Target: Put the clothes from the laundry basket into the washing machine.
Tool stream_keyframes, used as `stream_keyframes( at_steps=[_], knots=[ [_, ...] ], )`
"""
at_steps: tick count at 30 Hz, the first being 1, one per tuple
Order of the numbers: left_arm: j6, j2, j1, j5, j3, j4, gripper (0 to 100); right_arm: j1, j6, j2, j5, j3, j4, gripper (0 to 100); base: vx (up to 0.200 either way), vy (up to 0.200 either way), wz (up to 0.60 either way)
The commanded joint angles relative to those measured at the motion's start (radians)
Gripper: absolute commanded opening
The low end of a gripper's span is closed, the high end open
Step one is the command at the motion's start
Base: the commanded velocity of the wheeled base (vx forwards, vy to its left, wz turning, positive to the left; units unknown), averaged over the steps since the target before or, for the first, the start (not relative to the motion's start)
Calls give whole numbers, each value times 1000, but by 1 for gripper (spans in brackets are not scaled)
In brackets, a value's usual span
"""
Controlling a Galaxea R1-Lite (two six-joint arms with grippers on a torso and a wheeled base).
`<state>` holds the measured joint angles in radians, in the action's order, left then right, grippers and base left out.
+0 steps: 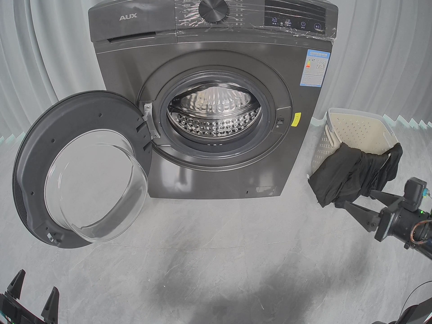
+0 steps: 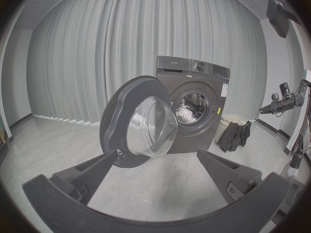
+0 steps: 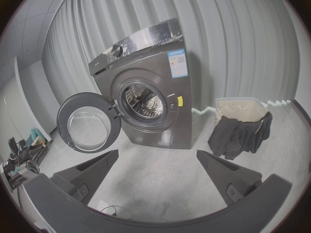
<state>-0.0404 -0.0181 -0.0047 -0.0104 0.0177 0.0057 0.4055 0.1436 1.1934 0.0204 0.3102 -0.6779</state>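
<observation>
Right gripper (image 1: 355,197) hovers low at the near right, its jaws apart and gripping nothing, their tips just short of the black clothes (image 1: 351,172). Left gripper (image 1: 35,289) sits at the near left, well apart from the laundry, its jaws likewise spread.

The black clothes, a dark, matte, crumpled bundle, hang over the near rim of the laundry basket (image 1: 360,131) and spill down its outer wall toward the floor (image 1: 225,257). Whether this is one garment or several cannot be told. The laundry basket, cream plastic with perforated walls, stands on the floor just right of the washing machine (image 1: 216,183).

The washing machine, dark grey and front-loading, stands at the far centre with its door (image 1: 67,113) swung wide to the left. The steel drum (image 1: 216,109) shows ribbed, perforated metal.

A round dial (image 1: 213,9) sits mid-panel, and the controls are wrapped in clear plastic film (image 1: 252,10). A logo in pale letters marks the drawer panel (image 1: 130,23) at the top left. A blue-and-white label (image 1: 315,67) with a square code is stuck to the upper right of the front, its print too small to read. A small yellow sticker (image 1: 295,119) sits just right of the door opening. Pale pleated curtains (image 1: 45,37) hang behind.
</observation>
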Motion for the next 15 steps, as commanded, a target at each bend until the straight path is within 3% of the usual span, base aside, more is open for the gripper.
stream_keyframes(
  at_steps=[1,3,6,12,15],
  knots=[
    [-1,15,0,0,-15,0,100,-85,-32,-176,1,-89,1,100,0,0,0],
    [-1,15,0,0,-15,0,100,-154,-73,-238,-14,-141,1,100,0,0,0],
    [1,15,0,0,-15,-1,100,-192,-78,-290,-39,-164,1,100,0,0,0],
    [-1,15,0,0,-15,-1,100,-218,-87,-422,-51,-306,-3,100,0,0,0],
    [1,15,0,0,-15,0,100,-220,-79,-522,-60,-310,61,100,0,0,0]
  ],
)
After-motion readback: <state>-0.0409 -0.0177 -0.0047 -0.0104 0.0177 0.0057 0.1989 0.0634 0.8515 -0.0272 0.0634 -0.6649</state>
